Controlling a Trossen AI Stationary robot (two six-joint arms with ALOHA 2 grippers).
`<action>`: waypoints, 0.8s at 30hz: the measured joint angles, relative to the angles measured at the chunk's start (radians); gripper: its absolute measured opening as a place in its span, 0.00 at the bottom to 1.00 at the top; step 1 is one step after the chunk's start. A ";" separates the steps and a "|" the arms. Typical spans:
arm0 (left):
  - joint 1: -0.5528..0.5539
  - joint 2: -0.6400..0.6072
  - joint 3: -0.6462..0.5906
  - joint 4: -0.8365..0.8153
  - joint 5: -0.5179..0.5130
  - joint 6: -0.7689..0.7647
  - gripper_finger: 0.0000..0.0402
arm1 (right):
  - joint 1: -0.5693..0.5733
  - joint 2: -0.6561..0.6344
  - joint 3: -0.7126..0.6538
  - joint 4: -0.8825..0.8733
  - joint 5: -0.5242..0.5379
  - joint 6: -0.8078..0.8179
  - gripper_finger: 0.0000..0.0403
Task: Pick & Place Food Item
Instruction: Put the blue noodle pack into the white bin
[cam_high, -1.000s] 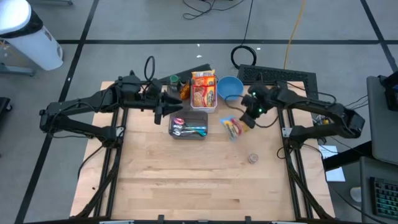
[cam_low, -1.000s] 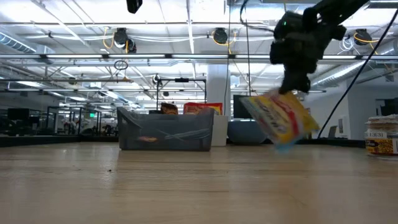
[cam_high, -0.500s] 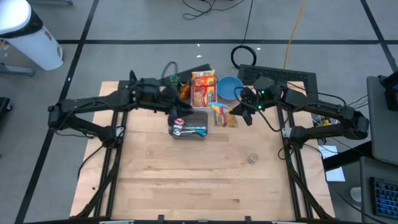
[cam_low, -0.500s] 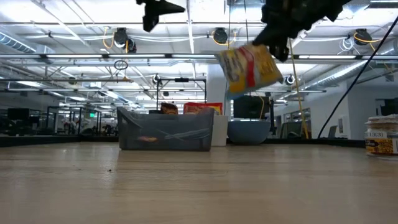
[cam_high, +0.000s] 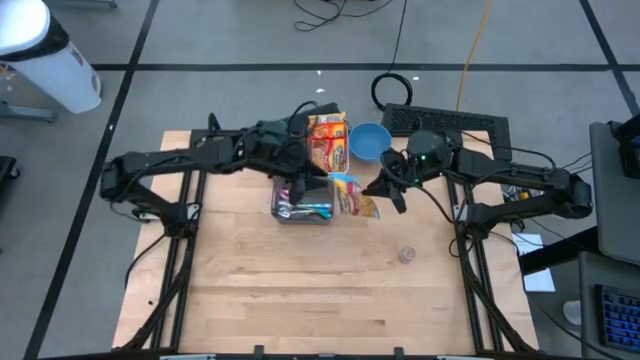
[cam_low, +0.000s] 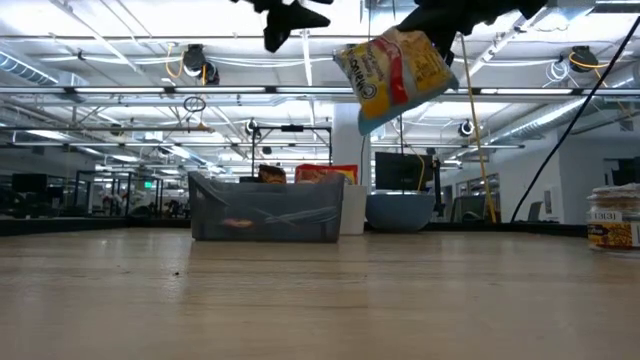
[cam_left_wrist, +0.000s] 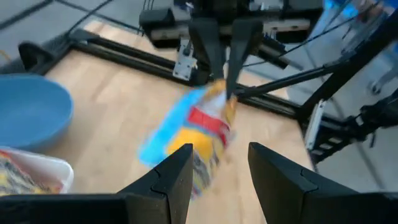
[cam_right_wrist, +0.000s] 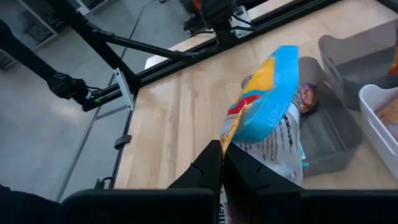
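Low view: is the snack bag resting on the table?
No: the snack bag hangs in the air from the right gripper, well above the table.

The snack bag (cam_high: 355, 195) is a crinkled foil pouch, yellow with a red band across the front and bright blue along one edge, with small dark print on a pale back panel. It hangs in the air, well clear of the desk (cam_high: 300, 290), pinched at one corner between the closed fingers of the right end effector (cam_high: 377, 189). In the low view the snack bag (cam_low: 395, 65) tilts, its free end drooping down and to the side. From above it sits just beside the right end of the grey bin (cam_high: 300, 205), over its edge, in front of the white tray of packets (cam_high: 325, 145).
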 joint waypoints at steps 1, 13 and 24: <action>0.002 0.021 0.043 -0.042 0.000 0.026 0.40 | 0.005 0.001 0.000 0.005 0.000 0.000 0.00; 0.050 0.279 0.439 -0.314 0.165 0.142 0.40 | 0.046 0.010 0.001 0.093 -0.002 0.015 0.00; 0.050 0.361 0.502 -0.370 0.253 0.151 0.40 | 0.061 0.010 0.001 0.134 -0.034 0.011 0.00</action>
